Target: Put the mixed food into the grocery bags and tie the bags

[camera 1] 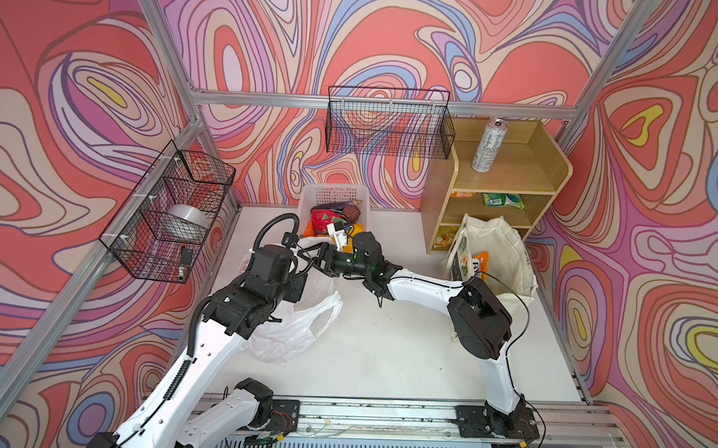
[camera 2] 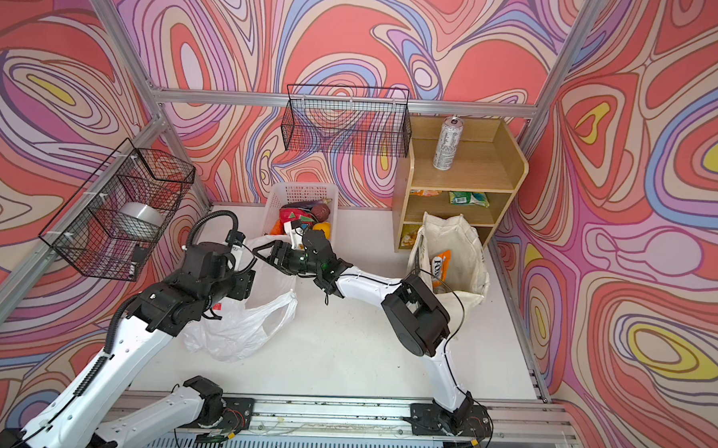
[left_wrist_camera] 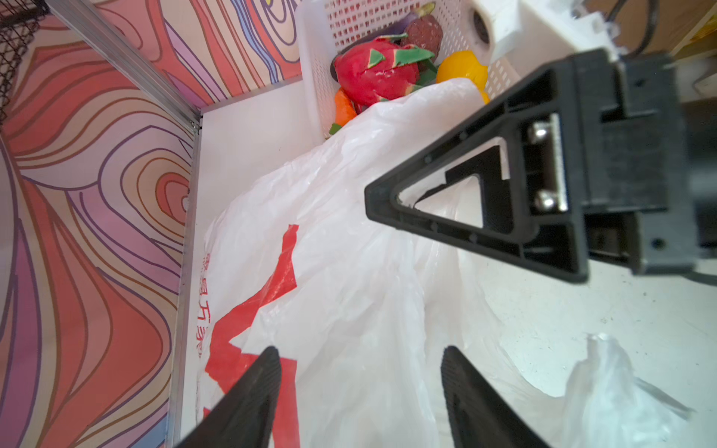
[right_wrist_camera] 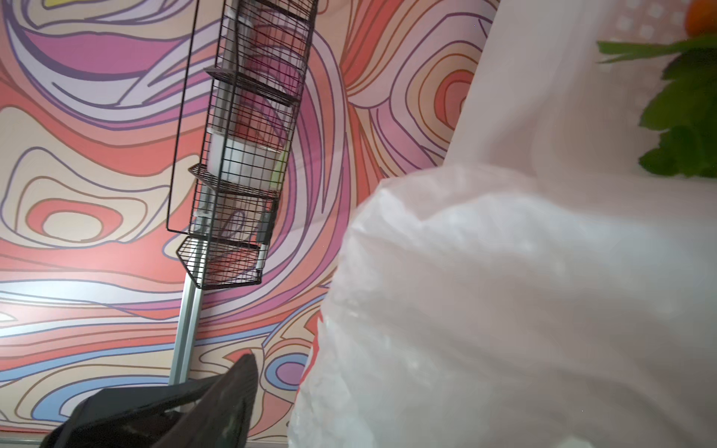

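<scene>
Two claws are shown meeting above the far end of the white plastic bag (camera 1: 294,330), which lies crumpled on the table (camera 1: 385,351) towards the left, with its far edge drawn up against the white lattice basket (camera 1: 334,188). The left claw (left_wrist_camera: 359,351) is seen with its fingers spread and nothing between them, directly above the bag's red lettering. The right claw (camera 1: 310,261) is extended across the middle and is likewise spread. In the right wrist view one finger (right_wrist_camera: 232,388) is visible and the rest is masked by bag film, so contact with the film cannot be judged. Inside the lattice basket the pink dragon fruit (left_wrist_camera: 372,73), a yellow lemon (left_wrist_camera: 461,70) and the orange carrot (left_wrist_camera: 344,108) are packed close together. The cream canvas tote (camera 1: 510,248) is stood open beside the wooden shelf (camera 1: 442,195) at the right, with an orange snack packet (camera 1: 478,265) inside it. A tall silver can (camera 1: 487,145) is stood upright on the shelf top, and a green packet (camera 1: 502,200) is laid on the level below. A wide, round silver object (camera 1: 186,221) is held in the wire basket (camera 1: 166,212) on the left wall.
</scene>
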Robot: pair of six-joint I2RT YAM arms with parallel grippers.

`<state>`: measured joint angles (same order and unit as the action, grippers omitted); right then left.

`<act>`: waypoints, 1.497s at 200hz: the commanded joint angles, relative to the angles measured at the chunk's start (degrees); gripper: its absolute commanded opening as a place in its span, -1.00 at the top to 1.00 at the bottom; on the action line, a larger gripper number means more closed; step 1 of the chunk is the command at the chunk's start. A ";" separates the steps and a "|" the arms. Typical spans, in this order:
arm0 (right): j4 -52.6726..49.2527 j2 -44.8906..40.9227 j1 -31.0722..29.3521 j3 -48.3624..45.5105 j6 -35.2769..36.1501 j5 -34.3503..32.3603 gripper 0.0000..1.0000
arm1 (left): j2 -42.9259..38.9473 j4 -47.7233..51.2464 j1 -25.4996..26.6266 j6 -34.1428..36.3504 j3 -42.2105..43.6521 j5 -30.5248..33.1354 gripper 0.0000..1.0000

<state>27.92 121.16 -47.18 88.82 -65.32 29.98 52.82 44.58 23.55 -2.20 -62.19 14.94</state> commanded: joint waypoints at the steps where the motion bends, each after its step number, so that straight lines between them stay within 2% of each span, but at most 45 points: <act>1: 2.57 0.83 0.32 2.18 -1.84 1.26 -0.47 | -1.20 -0.26 -0.21 1.58 0.54 -2.57 -0.50; 70: 3.53 -0.40 0.27 2.94 -3.34 1.67 -0.45 | 1.53 -2.48 0.04 2.00 2.05 -3.55 -0.58; 89: 3.85 -0.67 0.24 3.02 -3.74 1.76 -0.45 | 2.91 -4.36 0.56 1.73 2.64 -1.82 -0.62; 120: 3.50 -0.84 0.29 3.47 -3.70 1.83 -0.45 | 4.64 -7.83 1.85 1.72 3.90 1.00 -0.81; 143: 3.62 -0.84 0.29 3.47 -3.85 1.79 -0.45 | 6.40 -8.51 2.19 1.33 4.72 3.93 -0.81; 172: 3.98 -1.10 0.27 2.91 -4.11 1.71 -0.45 | 7.24 -10.65 2.38 0.08 7.07 10.54 -0.75; 184: 4.24 -1.19 0.31 2.78 -4.38 1.66 -0.45 | 7.82 -11.35 2.40 -0.10 8.05 13.20 -0.64; 195: 4.28 -1.35 0.31 2.68 -4.49 1.65 -0.45 | 8.28 -12.03 2.37 -0.11 8.81 14.82 -0.39; 214: 3.43 -1.71 0.38 2.72 -4.42 2.08 -0.45 | 9.10 -13.38 2.18 -0.09 9.63 16.64 0.48; 230: 2.30 -2.70 0.96 2.23 -4.06 3.40 -0.44 | 10.01 -13.53 0.87 -0.49 8.82 15.11 1.00; 255: 1.13 -7.78 3.73 -2.93 -3.38 5.71 -0.43 | 11.36 -11.45 -4.07 -2.58 5.43 9.90 1.00; 270: -3.31 -12.45 6.37 -6.60 -0.84 6.48 -0.43 | 11.34 -11.46 -7.10 -2.73 4.28 7.17 1.00; 280: -7.94 -15.68 8.30 -8.47 2.58 6.33 -0.43 | 11.27 -11.21 -8.67 -2.60 3.44 5.66 1.00; 299: -23.84 -19.38 11.51 -7.95 12.76 2.01 -0.43 | 11.12 -10.92 -10.66 -1.96 2.20 4.85 1.00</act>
<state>19.88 107.90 -39.55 80.71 -64.20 34.89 64.42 32.05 14.98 -3.68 -57.06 23.00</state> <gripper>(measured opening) 0.715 0.047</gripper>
